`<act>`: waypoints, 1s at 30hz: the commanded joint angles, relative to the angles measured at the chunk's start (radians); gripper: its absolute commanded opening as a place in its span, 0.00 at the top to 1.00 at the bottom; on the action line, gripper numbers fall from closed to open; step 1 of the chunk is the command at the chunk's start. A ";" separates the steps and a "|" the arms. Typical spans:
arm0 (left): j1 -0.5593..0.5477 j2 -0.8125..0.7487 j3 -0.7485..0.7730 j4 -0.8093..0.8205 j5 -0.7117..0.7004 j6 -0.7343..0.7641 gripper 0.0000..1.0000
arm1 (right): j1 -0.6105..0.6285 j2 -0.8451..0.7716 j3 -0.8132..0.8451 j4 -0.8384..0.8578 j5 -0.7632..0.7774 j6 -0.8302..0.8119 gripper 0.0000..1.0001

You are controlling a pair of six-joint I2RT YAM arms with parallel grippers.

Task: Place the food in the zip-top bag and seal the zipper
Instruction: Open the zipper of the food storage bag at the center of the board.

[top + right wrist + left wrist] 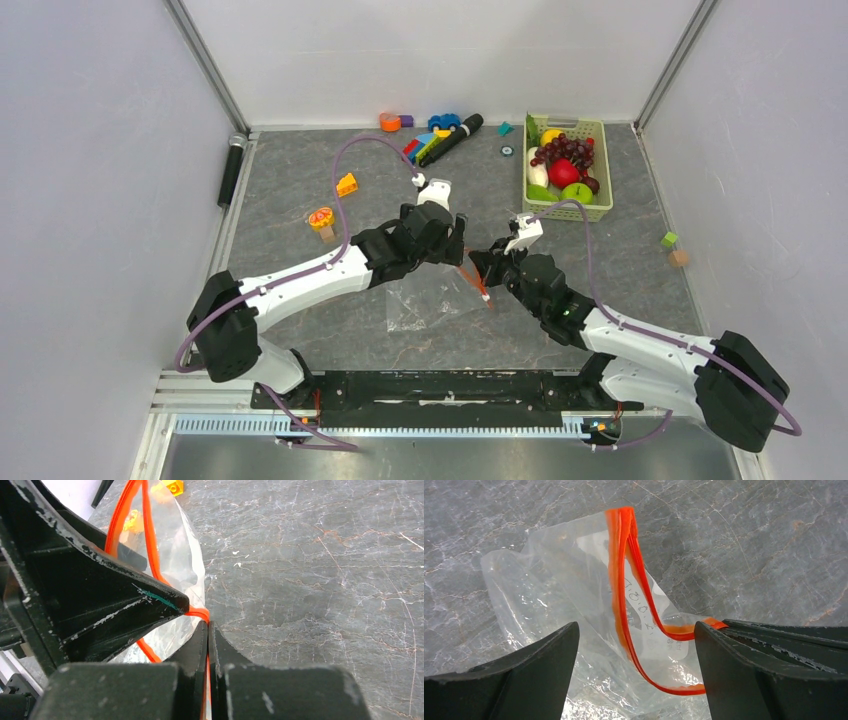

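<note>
The clear zip-top bag point(425, 300) lies crumpled on the table between my arms, empty, with its mouth open. Its red-orange zipper point(476, 284) forms an open loop in the left wrist view point(621, 580). My left gripper point(453, 246) is open over the mouth point(635, 630), and its right finger point(734, 670) touches the zipper strip. My right gripper point(487, 268) is shut on the zipper edge point(207, 625). The food, including the grape bunch point(566, 150), red apple point(563, 172), green apple point(577, 192) and white radish point(537, 168), lies in the pale green basket point(603, 165) at the back right.
Coloured toy blocks point(428, 143) and a black marker-like object point(458, 137) lie at the back. A yellow block point(347, 185) and the orange-slice toy point(321, 218) sit at the left. Two small blocks point(673, 247) are at the right. A black cylinder point(231, 170) lies by the left wall.
</note>
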 commanded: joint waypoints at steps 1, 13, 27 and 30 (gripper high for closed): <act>0.001 -0.001 -0.026 0.039 0.100 -0.030 0.08 | 0.007 0.016 0.036 0.037 0.041 0.012 1.00; 0.001 -0.084 -0.162 0.126 0.139 -0.016 0.16 | 0.008 -0.001 0.033 0.034 0.040 0.005 1.00; 0.001 -0.133 -0.052 -0.138 -0.142 -0.076 0.98 | 0.009 0.027 0.058 -0.101 0.223 -0.032 1.00; 0.002 -0.177 -0.032 -0.215 -0.162 -0.068 0.98 | 0.007 0.053 0.090 -0.206 0.356 -0.038 1.00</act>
